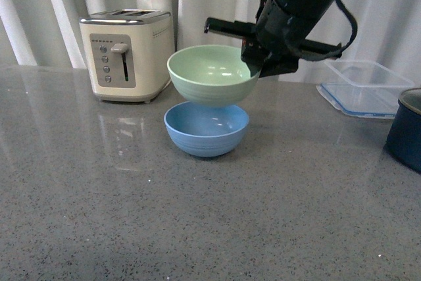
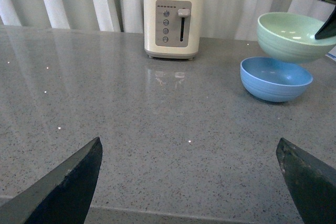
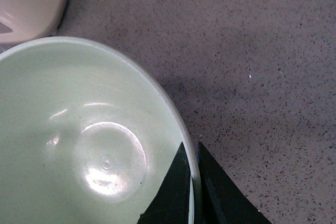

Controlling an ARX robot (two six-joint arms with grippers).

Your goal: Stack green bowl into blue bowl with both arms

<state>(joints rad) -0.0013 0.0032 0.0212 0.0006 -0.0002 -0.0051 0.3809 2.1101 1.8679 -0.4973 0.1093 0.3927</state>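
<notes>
My right gripper [image 1: 258, 65] pinches the right rim of the pale mint-green round matte bowl [image 1: 209, 74], holding it roughly level just above the light sky-blue round matte bowl [image 1: 206, 131] for a straight drop-in; my left gripper [image 2: 188, 142] gapes empty, well apart.

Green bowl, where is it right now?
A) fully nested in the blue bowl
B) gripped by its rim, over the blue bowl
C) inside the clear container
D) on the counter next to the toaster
B: the right end effector is clamped on the rim of the green bowl, which hangs over the blue bowl with most of it above that bowl's rim.
</notes>
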